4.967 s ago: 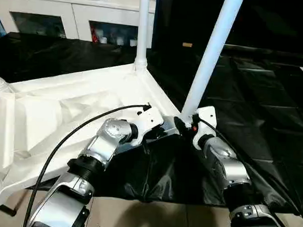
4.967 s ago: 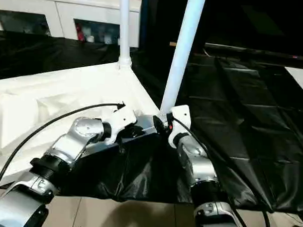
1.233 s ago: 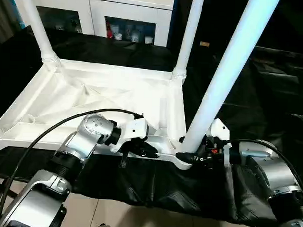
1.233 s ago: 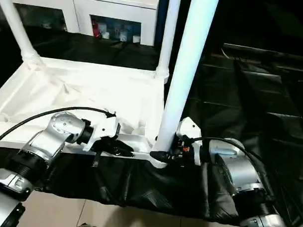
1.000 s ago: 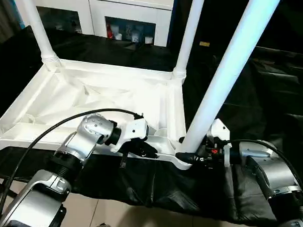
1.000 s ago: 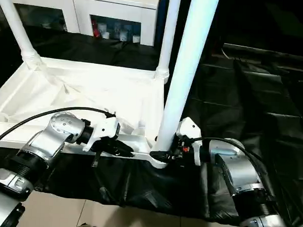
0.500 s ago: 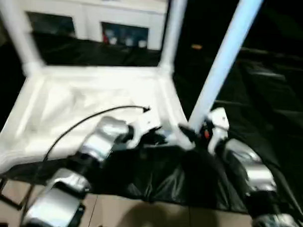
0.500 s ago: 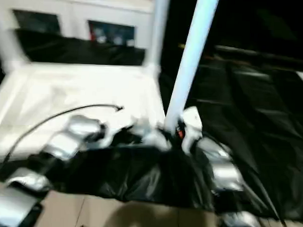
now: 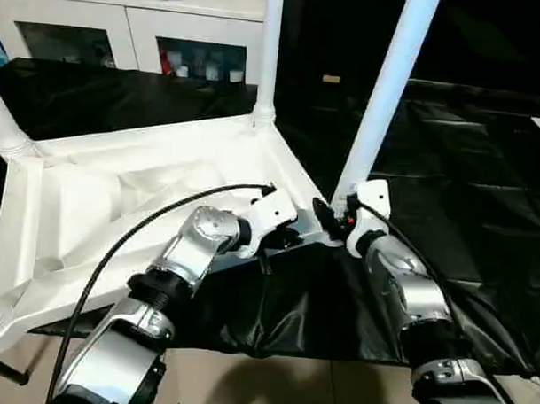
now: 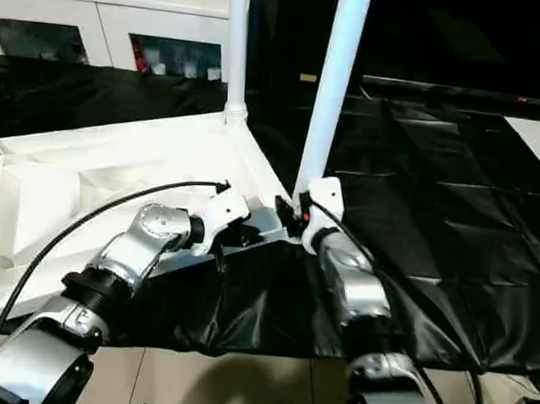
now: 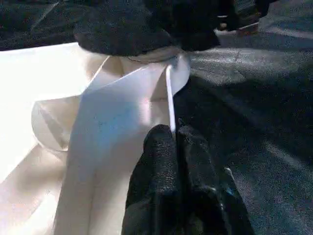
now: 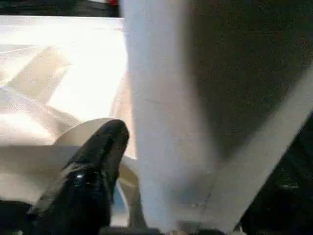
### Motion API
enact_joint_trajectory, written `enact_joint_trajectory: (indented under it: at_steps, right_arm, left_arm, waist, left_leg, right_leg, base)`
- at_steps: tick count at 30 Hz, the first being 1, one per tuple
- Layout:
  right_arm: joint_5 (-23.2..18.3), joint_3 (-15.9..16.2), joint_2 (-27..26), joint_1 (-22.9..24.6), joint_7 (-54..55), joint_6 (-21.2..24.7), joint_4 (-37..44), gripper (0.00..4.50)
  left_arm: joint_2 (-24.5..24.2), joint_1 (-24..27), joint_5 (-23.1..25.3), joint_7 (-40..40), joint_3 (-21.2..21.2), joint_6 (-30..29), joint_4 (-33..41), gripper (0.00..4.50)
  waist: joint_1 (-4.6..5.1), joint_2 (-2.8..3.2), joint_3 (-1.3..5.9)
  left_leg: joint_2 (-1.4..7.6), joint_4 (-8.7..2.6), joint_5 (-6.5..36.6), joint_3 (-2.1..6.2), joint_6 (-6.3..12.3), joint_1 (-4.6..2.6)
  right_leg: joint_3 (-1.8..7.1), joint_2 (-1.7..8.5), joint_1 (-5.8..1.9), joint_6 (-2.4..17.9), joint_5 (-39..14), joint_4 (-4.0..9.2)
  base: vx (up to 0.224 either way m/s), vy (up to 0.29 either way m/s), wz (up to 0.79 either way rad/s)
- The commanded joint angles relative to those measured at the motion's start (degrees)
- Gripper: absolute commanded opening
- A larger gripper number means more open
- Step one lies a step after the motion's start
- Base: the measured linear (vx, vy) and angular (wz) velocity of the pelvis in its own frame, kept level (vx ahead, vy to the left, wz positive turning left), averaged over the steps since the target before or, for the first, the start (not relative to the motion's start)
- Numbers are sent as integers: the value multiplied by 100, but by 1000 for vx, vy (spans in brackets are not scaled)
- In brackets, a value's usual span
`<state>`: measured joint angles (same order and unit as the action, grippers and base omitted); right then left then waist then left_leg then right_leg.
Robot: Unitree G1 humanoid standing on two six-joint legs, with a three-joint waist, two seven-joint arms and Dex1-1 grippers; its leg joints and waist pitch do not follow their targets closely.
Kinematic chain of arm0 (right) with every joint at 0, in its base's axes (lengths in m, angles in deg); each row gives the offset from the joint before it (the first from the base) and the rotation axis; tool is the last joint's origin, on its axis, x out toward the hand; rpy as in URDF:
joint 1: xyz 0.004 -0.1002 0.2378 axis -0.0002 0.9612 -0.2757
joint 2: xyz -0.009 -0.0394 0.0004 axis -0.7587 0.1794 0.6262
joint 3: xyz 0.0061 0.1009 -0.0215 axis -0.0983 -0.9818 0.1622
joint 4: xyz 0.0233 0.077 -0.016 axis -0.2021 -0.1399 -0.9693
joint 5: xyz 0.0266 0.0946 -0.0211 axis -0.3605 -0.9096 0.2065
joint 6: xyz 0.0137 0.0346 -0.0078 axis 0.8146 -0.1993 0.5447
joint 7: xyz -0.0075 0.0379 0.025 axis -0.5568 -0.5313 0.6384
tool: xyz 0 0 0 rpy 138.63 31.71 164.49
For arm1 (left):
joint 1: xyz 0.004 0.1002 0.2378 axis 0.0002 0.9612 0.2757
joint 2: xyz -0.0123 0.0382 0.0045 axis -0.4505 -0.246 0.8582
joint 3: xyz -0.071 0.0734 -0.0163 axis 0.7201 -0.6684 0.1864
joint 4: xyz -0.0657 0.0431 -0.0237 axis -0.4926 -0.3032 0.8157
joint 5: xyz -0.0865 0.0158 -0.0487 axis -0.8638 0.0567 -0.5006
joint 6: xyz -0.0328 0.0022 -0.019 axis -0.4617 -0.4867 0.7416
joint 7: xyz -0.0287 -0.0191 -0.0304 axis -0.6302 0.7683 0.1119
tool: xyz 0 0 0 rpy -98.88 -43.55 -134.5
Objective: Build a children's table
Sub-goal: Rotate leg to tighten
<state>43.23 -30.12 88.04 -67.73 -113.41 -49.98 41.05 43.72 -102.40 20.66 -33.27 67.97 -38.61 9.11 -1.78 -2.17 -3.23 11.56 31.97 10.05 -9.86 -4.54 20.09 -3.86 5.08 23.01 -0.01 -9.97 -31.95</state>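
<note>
Your table top [image 9: 137,188] lies underside up on black-covered counter [image 9: 484,174]. Three legs stand in corner sockets; near leg [image 9: 385,91] rises at corner closest to you. Left gripper [image 11: 172,134]: jaws closed, pressed on top's near rim. Right gripper [image 9: 327,215]: jaws spread around near leg's base, one finger [image 12: 105,147] beside tube.

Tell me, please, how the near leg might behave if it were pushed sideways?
The near leg stands tall and slim in the top's corner socket, so it would probably lever or wobble there. It looks like a hollow plastic tube, likely light and stiff. Its smooth surface could slip in the right hand.
</note>
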Motion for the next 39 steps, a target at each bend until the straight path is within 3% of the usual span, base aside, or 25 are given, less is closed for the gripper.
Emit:
enact_joint_trajectory:
  at_steps: [1, 7, 8, 11, 14, 18, 20, 23, 24, 29, 35, 39]
  right_arm:
    - [-157, 540, -96, 116, -712, 137, 102, 359]
    - [-307, 768, 660, 433, -1976, 293, 656, 380]
    - [-401, 849, 857, 546, -2394, 366, 869, 380]
    - [-526, 993, 1244, 717, -3100, 500, 1173, 380]
    - [-516, 1068, 1529, 801, -3586, 443, 1268, 365]
    - [-515, 1140, 1839, 777, -3999, 445, 1240, 345]
    - [-517, 1162, 1888, 775, -4063, 458, 1253, 325]
    - [-561, 1210, 1999, 757, -4242, 535, 1326, 308]
    - [-574, 1215, 2013, 754, -4286, 553, 1344, 284]
    - [-613, 1236, 2021, 733, -4405, 598, 1365, 250]
    - [-680, 1309, 1983, 823, -4443, 690, 1444, 220]
    - [-789, 1156, 1845, 895, -4207, 797, 1457, 211]
  left_arm:
    - [144, 81, -62, 389, -382, 245, 97, 0]
    - [-274, 216, -238, 1117, -381, 522, 272, 0]
    - [-367, 246, -291, 1312, -377, 547, 314, 0]
    - [-554, 284, -343, 1628, -387, 610, 380, 0]
    - [-698, 292, -383, 1838, -381, 688, 403, 0]
    - [-857, 250, -434, 2040, -368, 833, 346, 0]
    - [-883, 242, -451, 2079, -367, 847, 340, 0]
    - [-986, 205, -474, 2250, -341, 898, 306, 0]
    - [-1010, 205, -481, 2293, -338, 912, 310, 0]
    - [-1096, 214, -518, 2397, -329, 955, 313, 0]
    - [-1134, 250, -530, 2458, -336, 952, 312, 0]
    - [-1059, 246, -494, 2287, -321, 880, 288, 0]
  waist:
    - [-11, 49, 258]
    - [-78, 36, 327]
    - [-79, 37, 345]
    - [-141, 30, 340]
    - [-168, 29, 311]
    - [-194, 36, 278]
    - [-205, 39, 274]
    - [-208, 35, 281]
    - [-211, 39, 289]
    - [-219, 34, 303]
    - [-219, 32, 289]
    - [-215, 46, 286]
  left_leg:
    - [155, -469, 2447, 49, 81, -16]
    - [159, -387, 1620, -30, 322, -12]
    - [159, -369, 1301, -38, 413, 13]
    - [154, -325, 863, -55, 591, 16]
    - [168, -327, 1013, -68, 599, -5]
    - [187, -359, 1340, -55, 382, -22]
    - [194, -364, 1446, -55, 319, -43]
    - [191, -367, 1424, -42, 279, -24]
    - [188, -359, 1357, -43, 289, -22]
    - [186, -338, 1163, -53, 359, -5]
    - [186, -352, 1268, -48, 309, -12]
    - [185, -357, 1333, -45, 272, -9]
  right_leg:
    - [214, 288, -170, 879, -2231, 438]
    - [241, 273, -239, 1286, -1068, 284]
    - [239, 269, -269, 1403, -634, 227]
    - [236, 256, -311, 1599, 0, 151]
    - [247, 274, -295, 1629, -257, 163]
    - [239, 279, -276, 1443, -1100, 229]
    - [243, 273, -255, 1402, -1249, 241]
    - [241, 273, -270, 1360, -1242, 231]
    - [240, 268, -272, 1377, -1121, 215]
    - [230, 264, -290, 1477, -789, 173]
    - [231, 270, -279, 1403, -1055, 199]
    - [234, 271, -277, 1388, -1100, 209]
  base:
    - [0, 0, 0]
    - [52, -18, 5]
    - [69, -29, 5]
    - [37, -14, 0]
    - [0, 0, 0]
    - [0, 0, 0]
    - [0, 0, 0]
    - [0, 0, 0]
    - [0, 0, 0]
    - [0, 0, 0]
    - [0, 0, 0]
    - [0, 0, 0]
